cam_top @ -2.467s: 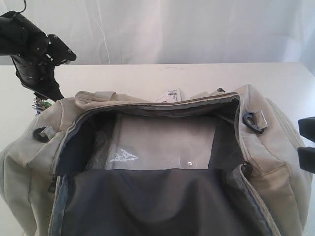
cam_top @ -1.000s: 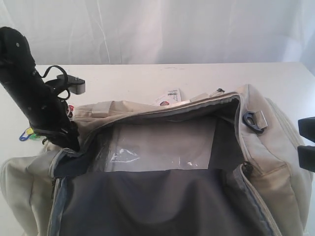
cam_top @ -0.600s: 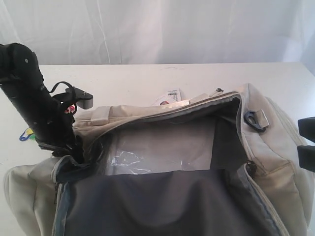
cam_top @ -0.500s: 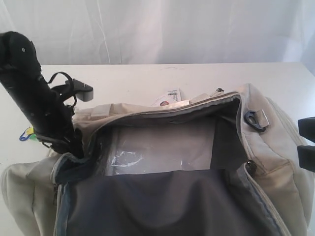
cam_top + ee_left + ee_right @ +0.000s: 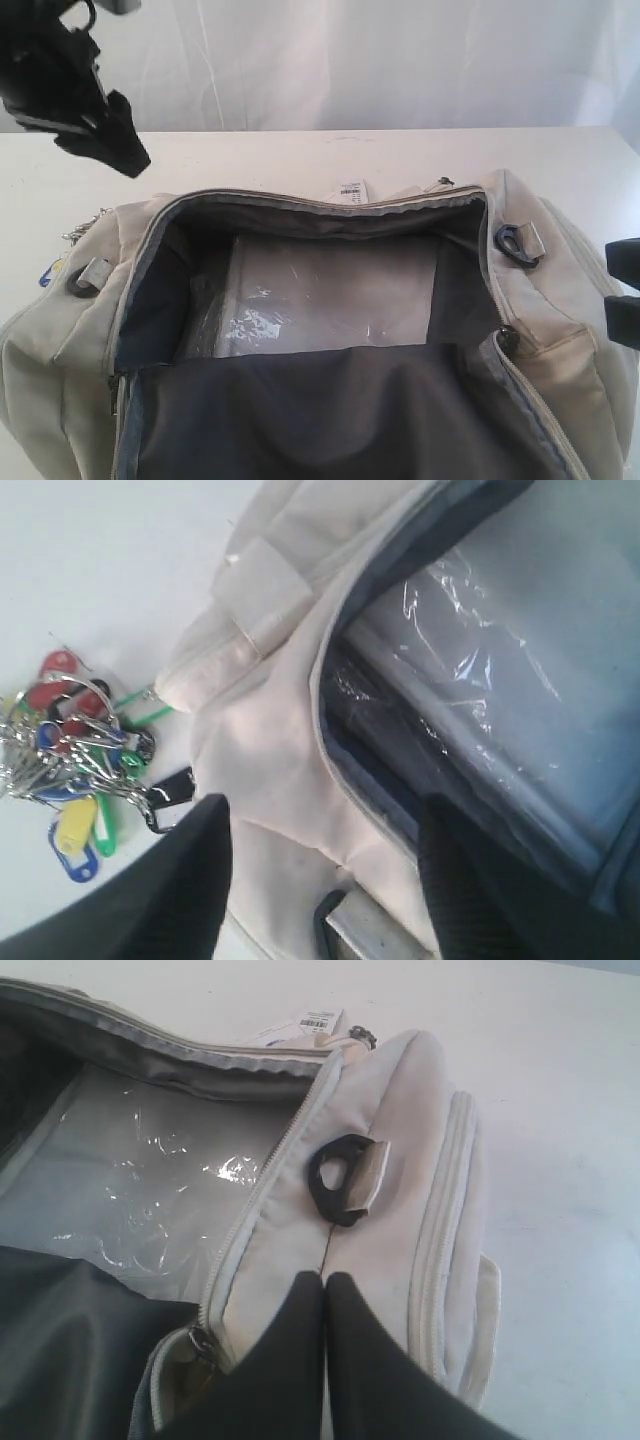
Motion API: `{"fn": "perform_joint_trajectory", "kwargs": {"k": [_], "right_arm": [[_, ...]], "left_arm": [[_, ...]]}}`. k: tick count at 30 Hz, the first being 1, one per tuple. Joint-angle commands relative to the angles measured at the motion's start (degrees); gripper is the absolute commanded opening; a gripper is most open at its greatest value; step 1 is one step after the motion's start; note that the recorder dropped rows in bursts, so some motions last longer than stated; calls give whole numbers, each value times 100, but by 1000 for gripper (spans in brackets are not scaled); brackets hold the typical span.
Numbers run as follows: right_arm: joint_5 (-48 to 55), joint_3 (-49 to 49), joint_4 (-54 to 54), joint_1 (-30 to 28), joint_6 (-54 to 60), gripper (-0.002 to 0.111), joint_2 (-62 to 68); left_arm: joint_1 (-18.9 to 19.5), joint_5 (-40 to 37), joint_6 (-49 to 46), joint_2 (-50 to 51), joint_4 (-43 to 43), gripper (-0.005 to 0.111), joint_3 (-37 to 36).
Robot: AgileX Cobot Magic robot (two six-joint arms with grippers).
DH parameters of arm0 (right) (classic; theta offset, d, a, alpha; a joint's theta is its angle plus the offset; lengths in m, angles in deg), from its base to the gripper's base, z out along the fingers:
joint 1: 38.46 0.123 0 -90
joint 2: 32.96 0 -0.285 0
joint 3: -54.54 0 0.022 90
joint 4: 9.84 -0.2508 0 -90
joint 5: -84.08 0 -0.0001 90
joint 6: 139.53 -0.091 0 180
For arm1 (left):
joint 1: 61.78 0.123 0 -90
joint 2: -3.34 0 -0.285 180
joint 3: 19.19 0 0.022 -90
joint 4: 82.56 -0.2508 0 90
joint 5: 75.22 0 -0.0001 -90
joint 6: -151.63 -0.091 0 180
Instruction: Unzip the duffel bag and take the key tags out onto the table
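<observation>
Cream fabric fills the exterior view: the large cream-beige duffel bag [image 5: 560,300] lies unzipped on the plain white worktop [image 5: 300,160], its mouth gaping. Inside, over the dark grey lining [image 5: 330,410], I see only a flat pale panel [image 5: 330,290] wrapped in crinkled clear plastic; no tags show in there. The small bunch of silvery rings and coloured key tags [image 5: 80,225] peeks out on the worktop just beside the bag's left end. My left pincer [image 5: 133,135] hangs above that corner, jaws apart, carrying nothing. My right pincer [image 5: 622,292] sits at the bag's right side.

Left wrist view: the key tags [image 5: 75,770] lie on bare worktop, near the bag's end but outside it, and my spread fingers [image 5: 190,880] are empty. I judge the taking-out done; what matters now is to draw upward, clear of the webbing handle [image 5: 250,600] and the bunch, so nothing snags.

Right wrist view: my fingers [image 5: 300,1360] are pressed together, gripping nothing, over the bag's end near a black strap ring [image 5: 340,1180].
</observation>
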Motion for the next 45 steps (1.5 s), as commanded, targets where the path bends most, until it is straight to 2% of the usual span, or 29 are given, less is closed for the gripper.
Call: {"fn": "perform_joint_trajectory", "kwargs": {"k": [1,5,10,11,14,19,22,28,33,45], "right_arm": [[-35,24,3,16,-8,0,-33],[-35,24,3,16,-8,0,-33],[-35,24,3,16,-8,0,-33],[-39,24,3,16,16,0,-33],[-39,24,3,16,59,0,-33],[-51,24,3,16,57,0,-33],[-98,34,16,16,57,0,-33],[-270,34,26,16,72,0,1],[-178,34,-111,16,50,0,6],[-204,34,-150,16,50,0,6]], "left_arm": [[-41,-155,275,-463,11,59,224],[-41,-238,351,-873,11,49,248],[-41,-440,421,-1425,136,16,248],[-41,-414,421,-1712,261,0,198],[-41,-58,488,-2459,340,0,-253],[-41,406,597,-4068,833,0,-1900],[-41,592,553,-4778,1038,0,-2609],[-41,1724,580,-5025,840,0,-3748],[-41,1493,761,-5037,904,0,-3861],[-41,1523,751,-5037,904,0,-3861]]}}
